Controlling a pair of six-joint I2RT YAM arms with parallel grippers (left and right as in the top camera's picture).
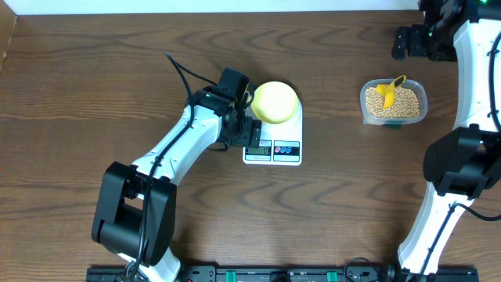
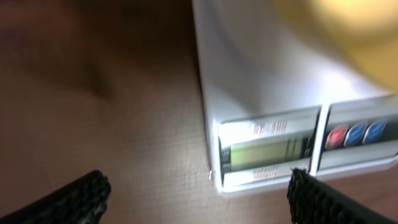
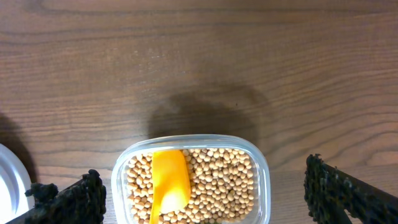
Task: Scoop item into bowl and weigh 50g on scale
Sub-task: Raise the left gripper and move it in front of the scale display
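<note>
- Left gripper point(image 2: 199, 202): spread wide, holding nothing; at the scale's left edge, low over the display corner; contact with the scale impossible to tell.
- Scale point(image 1: 272, 147): white, flat on the table point(image 1: 94, 70); display point(image 2: 264, 151) and round buttons point(image 2: 357, 134) along the near edge; reading 0.
- Bowl point(image 1: 275, 102): pale yellow, seated on the far half of the scale; no beans visible in it from overhead.
- Tub point(image 1: 394, 103): clear plastic, well to the right of the scale, apart from it.
- Scoop point(image 3: 169, 183): bright yellow, lying in the tub on the side nearer the scale; ungripped.
- Beans point(image 3: 221, 183): tan, all in the tub; none on the scale or around it.
- Right gripper point(image 3: 208, 196): wide, empty; above the table right of the scale, beyond the tub's far side.
- Stage, as judged: nothing scooped yet; zeroing of the scale probably in hand.
- Risk: wide left fingers pressing or nudging the scale, shifting the bowl or spoiling the zero.
- Risk: left finger resting on the scale during weighing, giving a false weight.
- Risk: round beans rolling off a tilted scoop on the long carry to the scale.
- Risk: overshoot past 50 g from one heaped scoop.
</note>
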